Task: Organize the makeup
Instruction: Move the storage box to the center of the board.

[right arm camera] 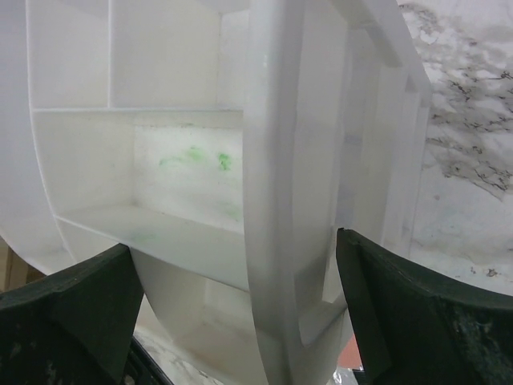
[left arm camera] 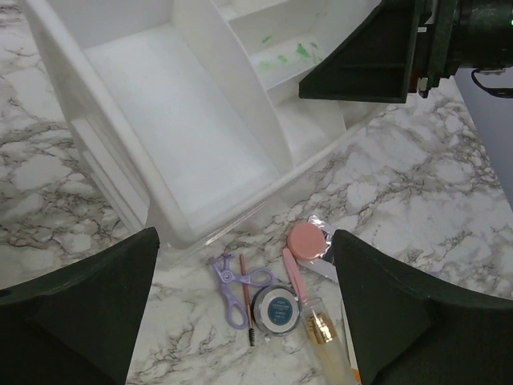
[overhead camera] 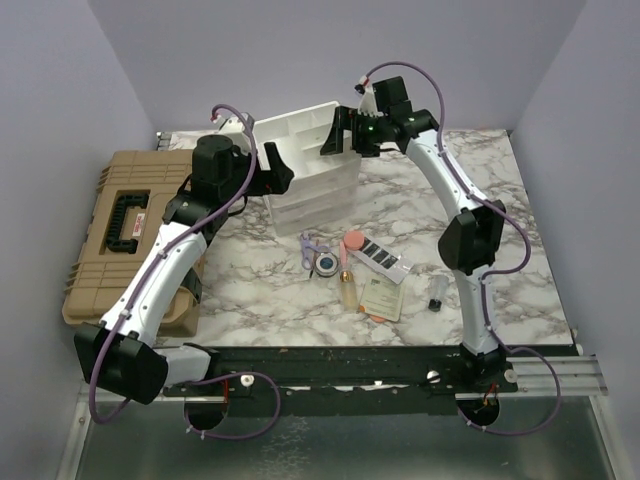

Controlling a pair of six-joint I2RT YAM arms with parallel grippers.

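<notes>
Makeup (overhead camera: 352,244) is lying near organizer (overhead camera: 300,150), L gripper (left arm camera: 244,233) & R gripper (right arm camera: 232,241) both gaping empty; centring L over one item looks key.

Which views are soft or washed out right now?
Top external: even light, sharp, little shadow. Left wrist: compact is crisp, while the organizer floor is nearly blown white. Right wrist: the organizer is too close, so it looks milky and soft; the tabletop at right is washed out.
</notes>
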